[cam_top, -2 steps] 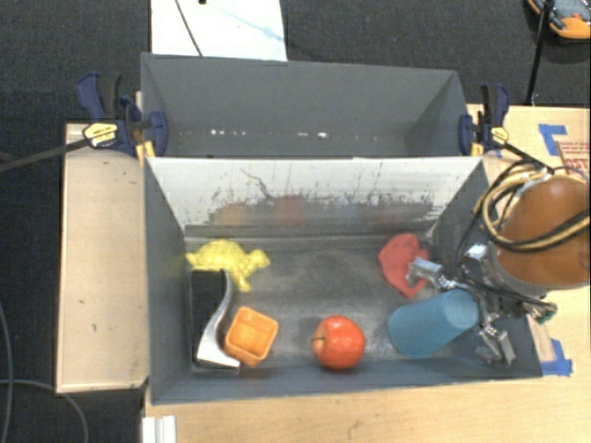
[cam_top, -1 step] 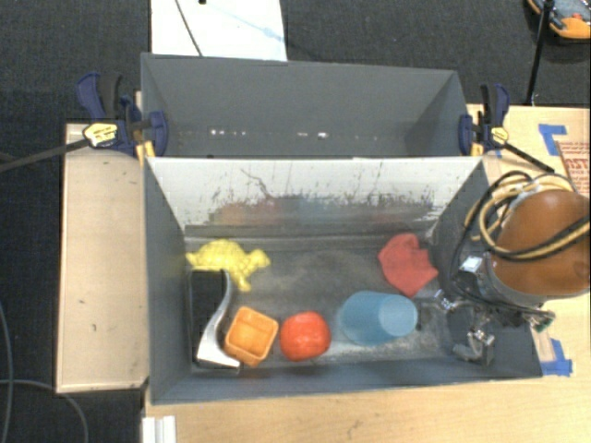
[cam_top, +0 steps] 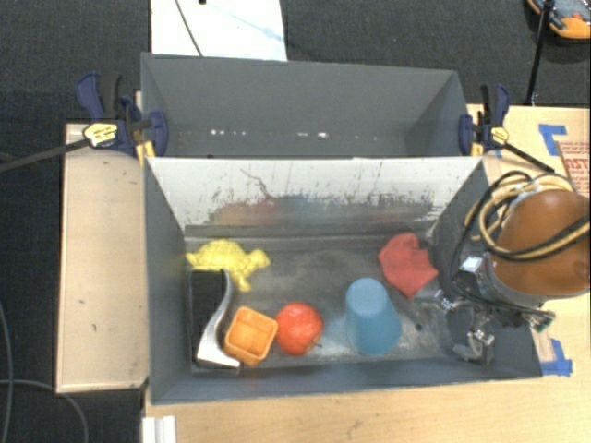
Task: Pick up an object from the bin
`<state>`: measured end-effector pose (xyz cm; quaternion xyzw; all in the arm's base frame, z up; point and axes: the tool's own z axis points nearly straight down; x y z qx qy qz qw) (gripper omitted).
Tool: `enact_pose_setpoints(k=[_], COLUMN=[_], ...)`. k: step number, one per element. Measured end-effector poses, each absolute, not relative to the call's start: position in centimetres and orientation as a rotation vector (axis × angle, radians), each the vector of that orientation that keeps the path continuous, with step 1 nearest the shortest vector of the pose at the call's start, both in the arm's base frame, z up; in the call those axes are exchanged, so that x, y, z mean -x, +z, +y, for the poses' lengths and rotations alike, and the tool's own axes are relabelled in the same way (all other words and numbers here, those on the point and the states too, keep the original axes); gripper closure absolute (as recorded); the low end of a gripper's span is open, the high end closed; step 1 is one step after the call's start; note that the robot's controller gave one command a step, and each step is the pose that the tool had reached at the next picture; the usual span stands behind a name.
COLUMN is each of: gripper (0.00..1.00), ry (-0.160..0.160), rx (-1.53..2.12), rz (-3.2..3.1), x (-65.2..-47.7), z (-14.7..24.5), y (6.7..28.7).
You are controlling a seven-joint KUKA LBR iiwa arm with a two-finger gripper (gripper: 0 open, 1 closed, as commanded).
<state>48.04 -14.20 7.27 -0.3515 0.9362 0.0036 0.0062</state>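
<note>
My gripper [cam_top: 469,341] hangs low in the bin's front right corner, with bare floor under it. The nearest thing is a light blue cup [cam_top: 371,316], standing a little to the gripper's left. A crumpled red piece [cam_top: 405,263] rests against the right wall, behind and to the left of the gripper. Neither one touches the gripper.
Along the front left lie a red-orange ball [cam_top: 297,328], a small orange tub [cam_top: 250,334] and a black and white flat thing [cam_top: 211,319]. A yellow soft toy [cam_top: 228,259] sits behind them. The arm's orange cover and cables fill the right side.
</note>
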Motion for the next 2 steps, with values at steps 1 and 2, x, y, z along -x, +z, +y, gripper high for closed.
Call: enact_pose_setpoints(k=[1, 2], gripper=[1.0, 1.0], ry=[0.011, 0.006], rx=[1.103, 1.106], rz=[2.932, 2.939], x=[-47.9, -47.8], z=[-14.2, -14.4], y=[7.6, 9.1])
